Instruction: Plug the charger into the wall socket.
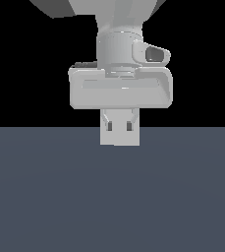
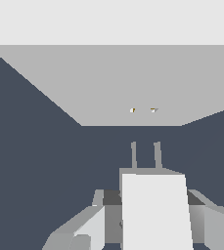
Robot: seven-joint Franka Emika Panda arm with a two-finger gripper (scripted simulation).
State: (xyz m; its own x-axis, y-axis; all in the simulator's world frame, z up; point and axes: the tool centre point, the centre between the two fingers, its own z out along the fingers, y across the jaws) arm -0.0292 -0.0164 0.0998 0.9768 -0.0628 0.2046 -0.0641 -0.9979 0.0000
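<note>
In the wrist view the charger (image 2: 155, 215), a small off-white block, sits between my gripper's (image 2: 147, 195) fingers (image 2: 91, 227), which are shut on its sides. Its two thin prongs (image 2: 134, 155) point at the wall socket (image 2: 108, 73), a large upright off-white plate with two tiny yellowish marks (image 2: 133, 110) at its centre. A gap of floor separates the prongs from the plate, and they roughly line up with the marks. In the exterior view my gripper (image 1: 119, 129) hangs in front of the wall socket (image 1: 120, 140). There the charger blends into the plate and cannot be told apart.
A flat dark blue-grey floor (image 1: 112, 197) spreads under everything, with black background above it. The arm's wide hand body (image 1: 121, 91) fills the upper middle of the exterior view.
</note>
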